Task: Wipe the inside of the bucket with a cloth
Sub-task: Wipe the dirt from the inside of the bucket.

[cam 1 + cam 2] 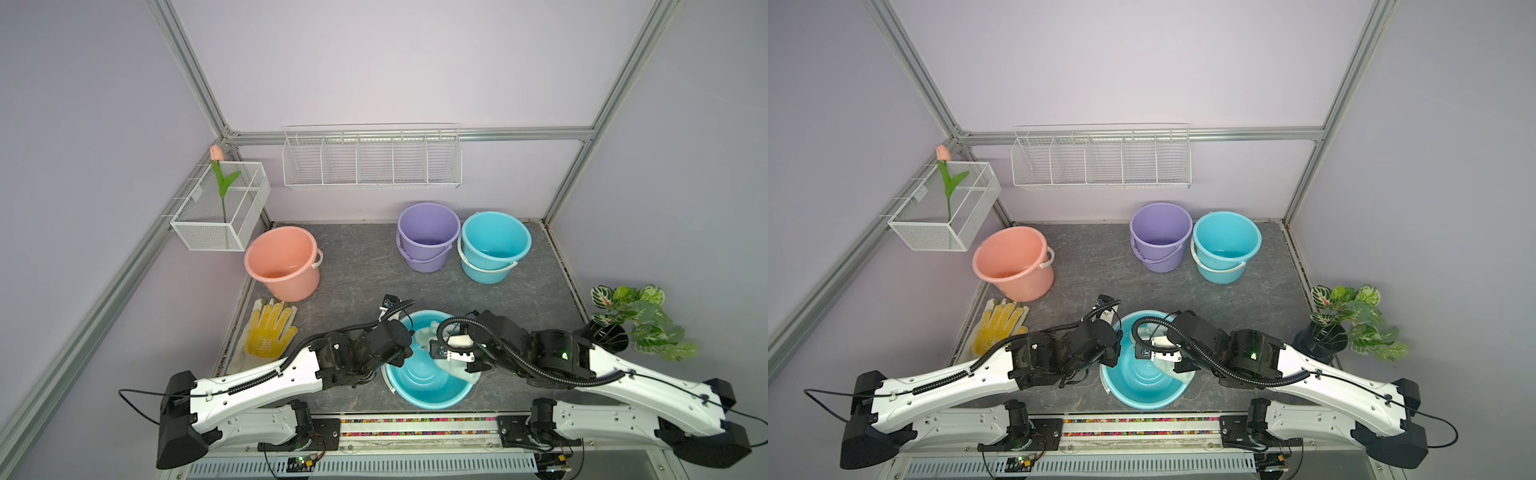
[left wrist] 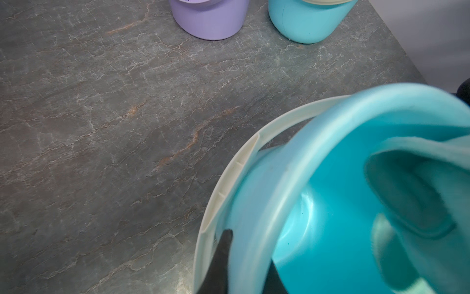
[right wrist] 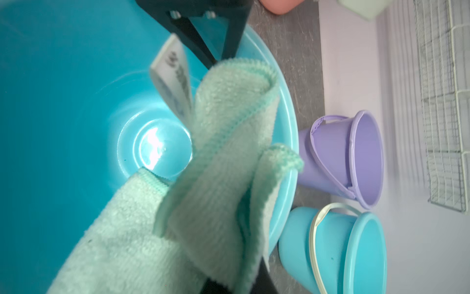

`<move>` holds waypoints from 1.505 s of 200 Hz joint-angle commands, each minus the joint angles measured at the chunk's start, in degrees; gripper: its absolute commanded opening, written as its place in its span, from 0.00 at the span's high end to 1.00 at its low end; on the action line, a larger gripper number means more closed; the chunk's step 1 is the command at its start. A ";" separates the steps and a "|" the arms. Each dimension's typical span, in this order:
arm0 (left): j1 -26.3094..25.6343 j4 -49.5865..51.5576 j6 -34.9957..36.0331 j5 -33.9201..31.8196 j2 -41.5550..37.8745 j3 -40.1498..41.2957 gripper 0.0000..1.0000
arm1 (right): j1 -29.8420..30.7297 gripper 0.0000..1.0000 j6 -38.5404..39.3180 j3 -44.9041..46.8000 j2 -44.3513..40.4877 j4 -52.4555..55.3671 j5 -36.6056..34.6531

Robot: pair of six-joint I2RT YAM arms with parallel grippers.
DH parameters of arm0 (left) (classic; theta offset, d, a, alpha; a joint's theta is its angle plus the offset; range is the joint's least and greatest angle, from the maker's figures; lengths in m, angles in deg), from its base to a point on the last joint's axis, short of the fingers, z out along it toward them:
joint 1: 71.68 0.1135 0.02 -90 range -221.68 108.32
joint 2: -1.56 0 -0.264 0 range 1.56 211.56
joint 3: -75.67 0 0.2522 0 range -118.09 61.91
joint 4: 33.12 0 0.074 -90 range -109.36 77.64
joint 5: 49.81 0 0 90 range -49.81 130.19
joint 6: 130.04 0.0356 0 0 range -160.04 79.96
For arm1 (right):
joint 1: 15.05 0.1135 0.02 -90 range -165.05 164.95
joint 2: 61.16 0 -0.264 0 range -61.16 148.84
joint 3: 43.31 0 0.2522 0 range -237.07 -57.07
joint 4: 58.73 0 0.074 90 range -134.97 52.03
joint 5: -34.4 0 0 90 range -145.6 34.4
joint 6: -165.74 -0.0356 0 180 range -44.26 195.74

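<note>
While left claw point(image 2: 248, 257) grips bucket point(image 1: 428, 395), cloth point(image 3: 223, 152) drapes inside.

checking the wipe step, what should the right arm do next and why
Probably lower the right gripper, shut on the cloth, deeper into the bucket and press it to the inner wall. The cloth is bunched near the rim, the bottom shows bare, and the left gripper is shut on the rim, steadying the bucket.

Pink bucket point(image 1: 286, 282) near dotted glove point(image 1: 270, 330); purple bucket point(image 1: 428, 232) just beside rear blue bucket point(image 1: 494, 245).
</note>
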 commanded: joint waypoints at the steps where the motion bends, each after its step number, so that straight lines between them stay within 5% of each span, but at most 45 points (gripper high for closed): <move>1: 0.16 -0.27 0.21 -1.81 -1.67 0.85 1.00 | 0.23 0.93 -13.39 -3.26 2.69 13.23 -1.02; 60: 0.16 -2.16 1.40 0.27 -1.72 0.50 1.00 | 0.29 0.93 -22.09 -7.33 11.79 19.74 3.82; 201: 0.08 -5.23 0.42 1.46 -2.70 2.35 1.00 | -4.08 0.93 -50.69 -1.27 20.79 8.59 3.01; 301: 0.10 -5.24 0.52 1.60 -2.10 2.21 1.00 | -5.29 0.93 -55.12 4.31 31.28 -1.29 2.76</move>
